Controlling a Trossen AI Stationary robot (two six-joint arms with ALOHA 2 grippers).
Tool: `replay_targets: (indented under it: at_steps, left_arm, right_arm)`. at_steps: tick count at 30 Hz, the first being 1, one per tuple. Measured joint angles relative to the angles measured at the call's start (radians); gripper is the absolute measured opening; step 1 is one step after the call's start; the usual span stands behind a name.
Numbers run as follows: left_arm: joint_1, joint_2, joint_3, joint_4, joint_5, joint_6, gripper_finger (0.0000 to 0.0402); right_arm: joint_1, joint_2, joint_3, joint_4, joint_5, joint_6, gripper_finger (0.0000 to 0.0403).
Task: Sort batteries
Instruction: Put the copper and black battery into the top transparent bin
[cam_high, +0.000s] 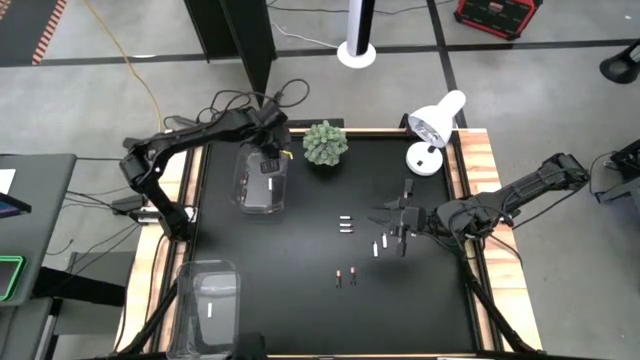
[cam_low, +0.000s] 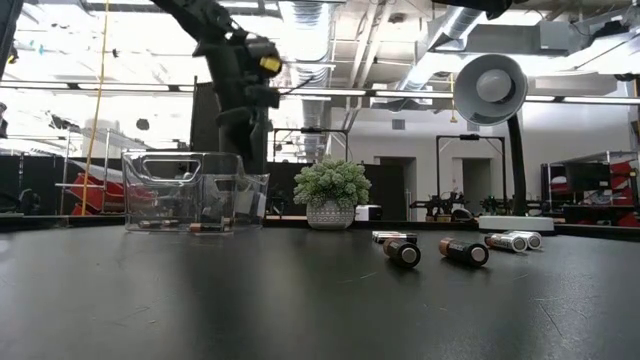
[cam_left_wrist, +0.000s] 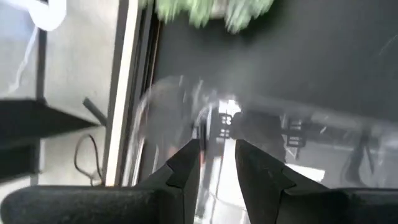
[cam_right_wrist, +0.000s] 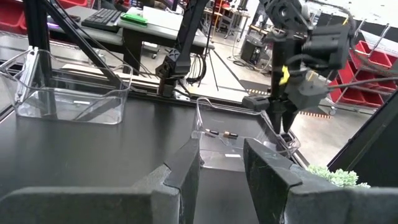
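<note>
The left pincer (cam_high: 268, 160) hung directly above the clear bin (cam_high: 262, 178) at the far side of the black worktop (cam_high: 300, 250), its fingers (cam_left_wrist: 186, 168) pointing down into the bin and parted by a narrow gap with nothing between them. Under it, on the bin's floor, lay dark batteries with copper ends (cam_right_wrist: 221, 134); the low view showed them along the bottom of the bin (cam_low: 195, 190), though how many lay there was hard to tell through the plastic. Just beside the pincer, toward the right arm, stood a small potted plant (cam_high: 325, 143).

The right pincer (cam_high: 397, 228) sat low over the worktop, well apart from the left one, its fingers (cam_right_wrist: 186, 165) spread and empty. Loose batteries lay close around it: three pale ones (cam_high: 345, 224) a little way off toward the left arm, two more upright-looking ones (cam_high: 380, 245) just beside its tips on the near side, and a dark copper-ended pair (cam_high: 346, 276) farther toward the near edge. In the low view these showed as two dark cells (cam_low: 403, 251) lying side by side with silver ones (cam_low: 512, 240) behind.

A second clear bin (cam_high: 208, 300) stood at the near corner on the left arm's side, well apart from both pincers, holding no battery. A white desk lamp (cam_high: 432, 130) stood beyond the right pincer.
</note>
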Motion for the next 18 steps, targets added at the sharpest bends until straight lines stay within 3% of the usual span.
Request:
replay_targets:
  at_steps: [8,18]
  left_arm:
    - [-0.213,-0.001,0.118,0.002,0.011,0.036,0.009]
    - [-0.558,0.017,0.135,0.02,0.164,0.112,0.0087]
  right_arm:
    - [-0.002,0.0,0.0,0.0,0.0,0.006,0.0143]
    - [-0.002,0.0,0.0,0.0,0.0,0.007,0.0143]
